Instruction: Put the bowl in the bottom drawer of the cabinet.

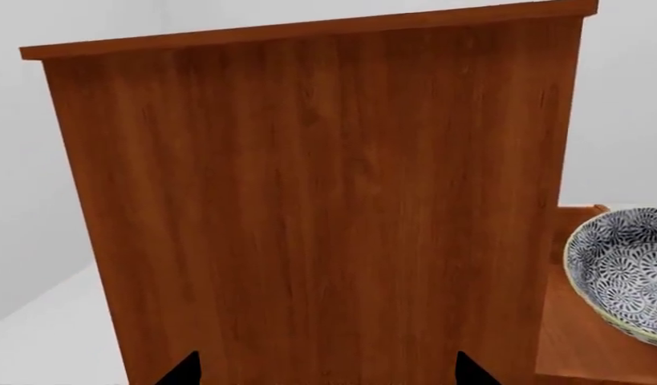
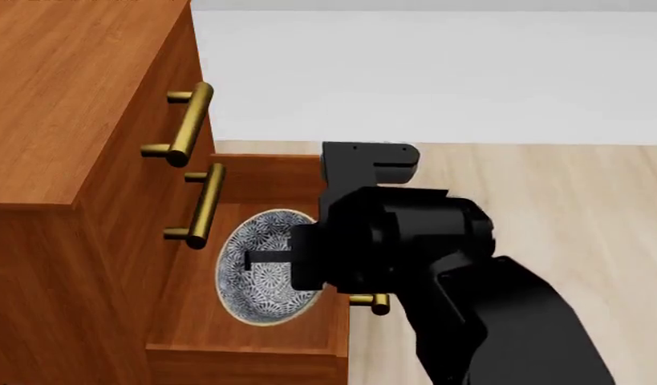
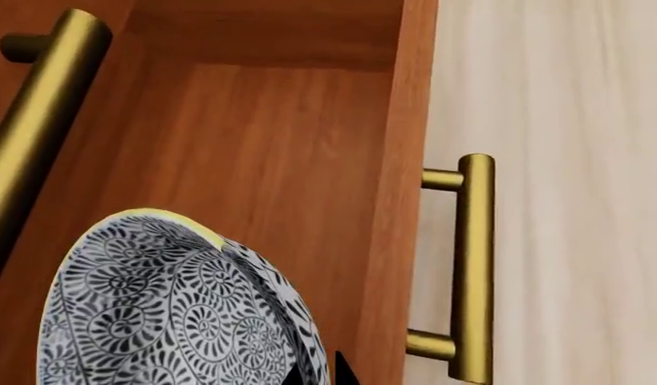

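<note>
1. My right tool [image 2: 266, 261] hangs over the pulled-out bottom drawer [image 2: 194, 321] of the cabinet [image 2: 50, 120], and the bowl [image 2: 266, 269] is held above that drawer, tilted on its side with its patterned hollow facing up toward my head camera.

2. By my reading, the placing step is still under way: the bowl is still held over the drawer, near the front panel that carries the brass handle [image 3: 472, 265].

3. My right tool is still clamped on the bowl's rim; my own arm covers the fingers from above, but the right wrist view shows dark tips at the frame edge beside the bowl [image 3: 168, 305].

4. My left tool [image 1: 326, 375] faces the cabinet's plain side panel [image 1: 306, 208], its two dark tips standing wide apart and holding nothing.

5. The next move, as I judge it, calls for carrying the bowl further down and to the left into the drawer before a clean release, so the bowl settles flat rather than rolling.

6. The drawer's front panel is mostly hidden behind my arm in the head view, and the bowl does not yet rest on the drawer floor.
</note>
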